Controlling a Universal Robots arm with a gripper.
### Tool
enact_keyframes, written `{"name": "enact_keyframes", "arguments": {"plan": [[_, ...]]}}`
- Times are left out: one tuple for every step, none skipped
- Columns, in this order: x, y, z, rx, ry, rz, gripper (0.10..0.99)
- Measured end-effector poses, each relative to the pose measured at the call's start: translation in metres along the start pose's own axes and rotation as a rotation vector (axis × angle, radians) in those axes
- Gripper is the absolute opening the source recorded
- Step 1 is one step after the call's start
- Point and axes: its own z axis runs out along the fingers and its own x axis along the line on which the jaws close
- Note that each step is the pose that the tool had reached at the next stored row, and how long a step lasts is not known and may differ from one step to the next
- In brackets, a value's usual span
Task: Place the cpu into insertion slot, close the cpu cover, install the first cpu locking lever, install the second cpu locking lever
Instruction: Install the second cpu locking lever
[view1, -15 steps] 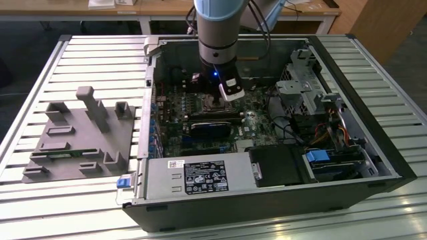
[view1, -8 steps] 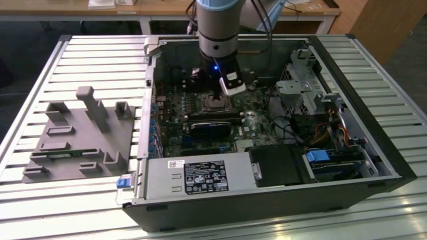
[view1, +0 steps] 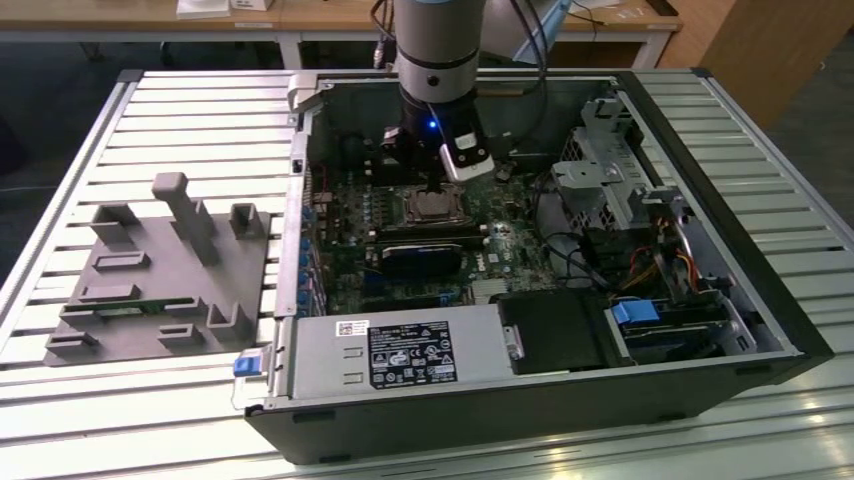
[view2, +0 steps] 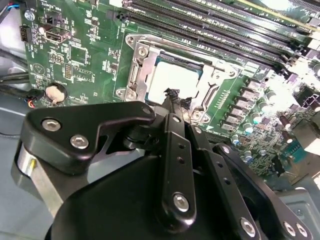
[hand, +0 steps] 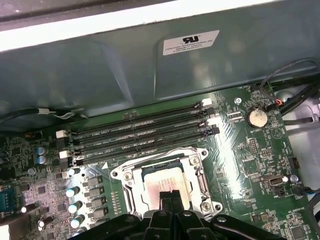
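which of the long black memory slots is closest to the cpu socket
The memory slot at the end of the parallel row that borders the insertion slot, running along the socket's silvery frame. The other slots lie farther off, toward the case wall.

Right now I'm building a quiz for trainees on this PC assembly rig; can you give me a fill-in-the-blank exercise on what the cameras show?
1. The cpu already lies in the insertion slot on the ____ circuit board.
2. In both wrist views the gripper tip is directly above the ____.
3. The long black memory slots run ____ the socket, not across it.
4. In the exterior view a grey fixture lies on the slatted table at the computer case's ____.

Missing words: green; cpu; beside; left
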Motion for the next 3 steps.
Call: {"name": "enact_keyframes", "arguments": {"plan": [[0.0000, 0.0000, 0.0000, 0.001, -0.0002, 0.000, 0.102], [0.0000, 0.0000, 0.0000, 0.001, -0.0002, 0.000, 0.102], [0.0000, 0.0000, 0.0000, 0.001, -0.0003, 0.000, 0.102]]}}
